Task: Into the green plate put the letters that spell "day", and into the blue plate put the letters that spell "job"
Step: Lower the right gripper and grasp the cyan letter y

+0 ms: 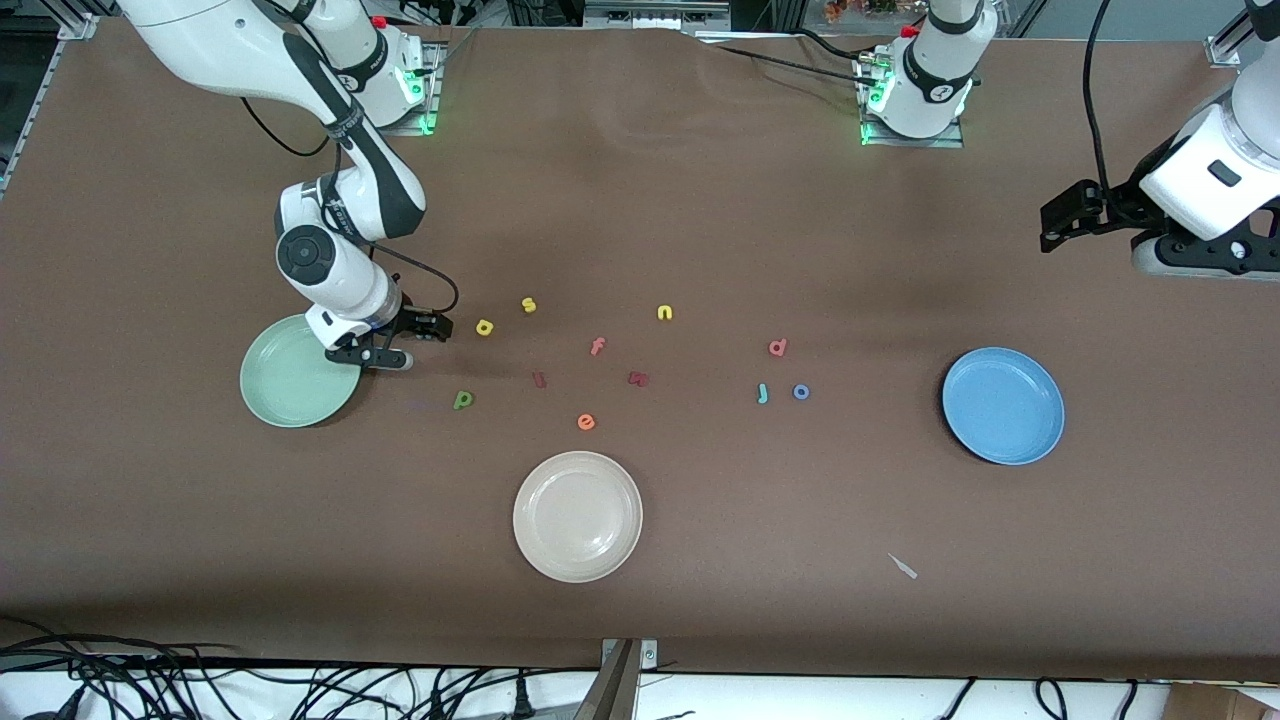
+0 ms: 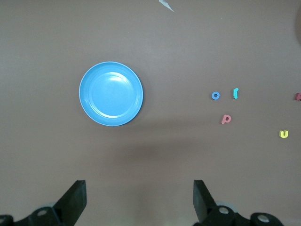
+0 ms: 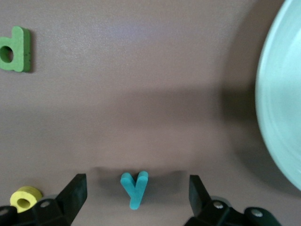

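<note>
The cream plate [image 1: 577, 516] is lying nearest the front camera. The blue plate [image 1: 1003, 405] and green plate [image 1: 297, 372] are sitting empty. The left gripper [image 2: 139, 200] is waiting, spread wide. The right gripper [image 3: 138, 193] is gaping around the teal "y" [image 3: 133, 188] beside the green plate, with the green "d" [image 3: 15, 49] and yellow "a" [image 3: 26, 197] lying close by.

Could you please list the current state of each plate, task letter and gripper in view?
green plate: empty.
blue plate: empty.
cream plate: empty.
teal y: flat on the table, between the right gripper's fingers, ungripped.
green d: on the table.
yellow a: on the table.
teal j, blue o, pink b: on the table.
right gripper: open, beside the green plate.
left gripper: open, waiting.
</note>
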### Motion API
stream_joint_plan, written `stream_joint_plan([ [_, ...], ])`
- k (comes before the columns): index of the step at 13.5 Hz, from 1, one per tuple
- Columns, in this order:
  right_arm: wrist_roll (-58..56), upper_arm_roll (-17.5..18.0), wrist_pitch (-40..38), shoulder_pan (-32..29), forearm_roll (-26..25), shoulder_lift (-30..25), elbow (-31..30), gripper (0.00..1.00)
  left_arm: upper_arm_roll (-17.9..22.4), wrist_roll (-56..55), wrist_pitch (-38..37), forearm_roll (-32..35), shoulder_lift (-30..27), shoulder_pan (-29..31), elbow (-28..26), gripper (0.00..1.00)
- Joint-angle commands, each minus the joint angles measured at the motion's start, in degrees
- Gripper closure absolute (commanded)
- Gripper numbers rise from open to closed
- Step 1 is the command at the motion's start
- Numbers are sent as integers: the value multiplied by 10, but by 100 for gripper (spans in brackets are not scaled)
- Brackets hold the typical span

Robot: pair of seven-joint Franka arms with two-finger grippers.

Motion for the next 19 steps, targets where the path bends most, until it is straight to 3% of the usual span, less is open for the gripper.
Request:
stream_joint_plan([
  [1, 8, -1, 8, 3, -9, 2, 0, 14, 2, -3, -20, 5, 3, 1, 11, 0],
  [7, 15, -1, 7, 7, -9, 4, 0, 42, -2, -6, 1, 1, 11, -5, 18, 0],
  [15, 22, -1, 6, 15, -11, 8, -1, 59, -27, -6, 24, 18, 26, -4, 19, 0],
  [19, 21, -1, 6, 14, -10, 8, 0, 74, -37, 0, 25, 16, 27, -5, 21, 0],
])
